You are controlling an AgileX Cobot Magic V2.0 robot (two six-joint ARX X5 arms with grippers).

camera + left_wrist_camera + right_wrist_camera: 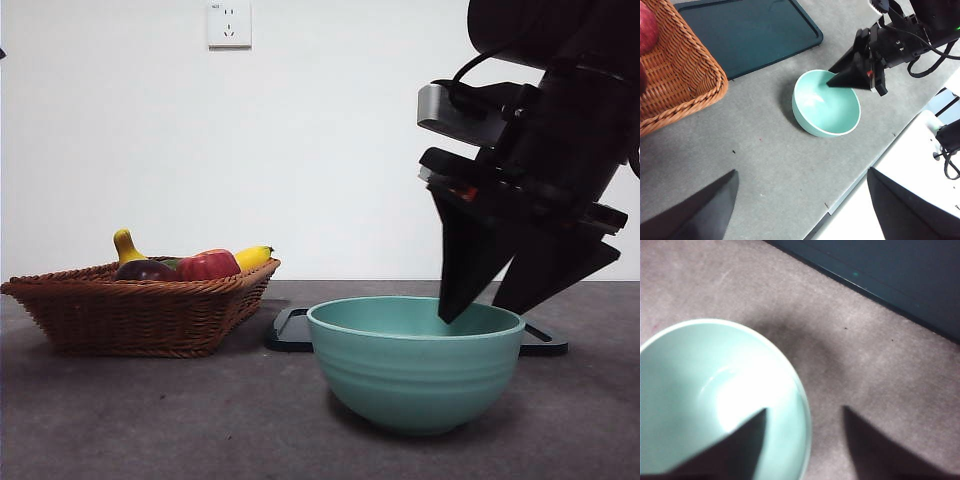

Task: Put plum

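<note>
No readable text, brand, number or sign anywhere. Only a tiny dark mark at the upper left corner of the white wall socket [229, 23], too small to make out. Nothing printed on the bowl [415, 365], the basket [140, 305] or the tray [747, 32].

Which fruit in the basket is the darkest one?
The plum: nearly black maroon-purple, low in the wicker basket beside the brighter red apple. The yellow fruits are much lighter.
</note>
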